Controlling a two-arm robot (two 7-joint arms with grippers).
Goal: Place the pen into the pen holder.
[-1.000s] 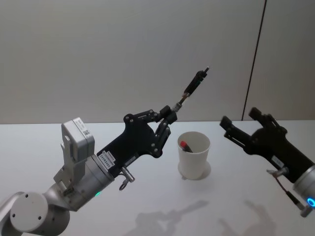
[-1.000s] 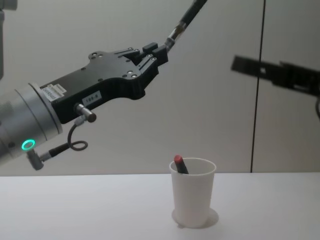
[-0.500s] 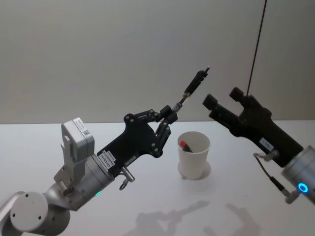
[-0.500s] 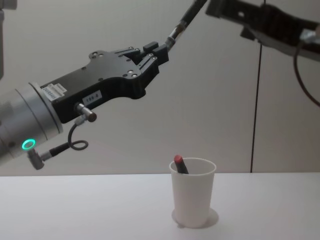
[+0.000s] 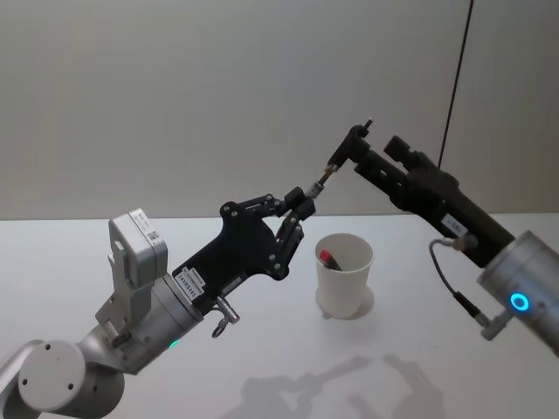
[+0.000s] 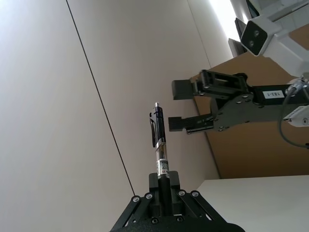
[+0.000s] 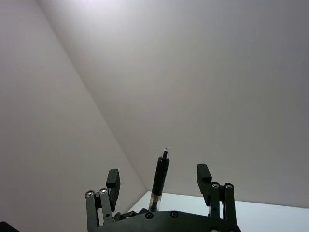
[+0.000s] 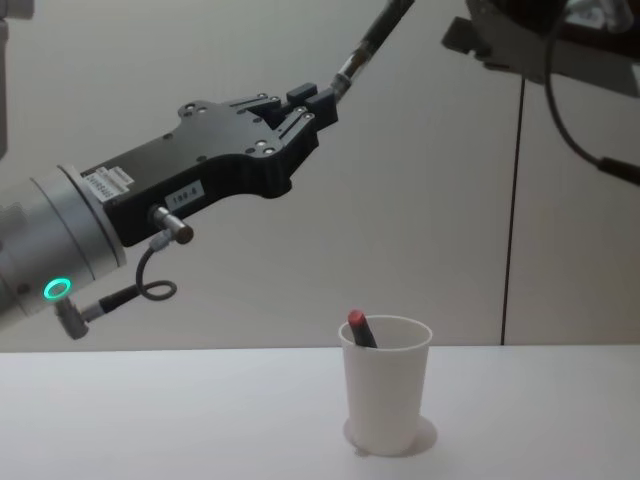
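1. The pen (image 5: 343, 159) is held high in the air by its lower end, pinched between the jaws of the left gripper (image 5: 301, 202), and is tilted up and to the right, well above the table (image 5: 262, 367).
2. The pen holder (image 5: 344, 275), a white paper cup, stands upright on the table below and slightly right of the held pen; another pen with a red tip (image 5: 327, 258) is already leaning inside it.
3. The right gripper (image 5: 362, 157) is raised at the pen's upper end, with its jaws spread wide. In the right wrist view the pen (image 7: 159, 182) is seen standing between the two open fingers (image 7: 112, 181), not touched by either.
4. In the left wrist view the right gripper (image 6: 183, 108) is seen just beside the clip end of the pen (image 6: 160, 140).
5. The step in hand is judged to be a hand-over of the pen from the left gripper to the right, not yet completed, since only the left jaws are clamped on it.
6. For the next move, the right jaws would need to be closed on the upper part of the pen before the left jaws are released.
7. After that, the pen would have to be turned closer to upright, carried over the cup's rim and lowered in beside the red-tipped pen.
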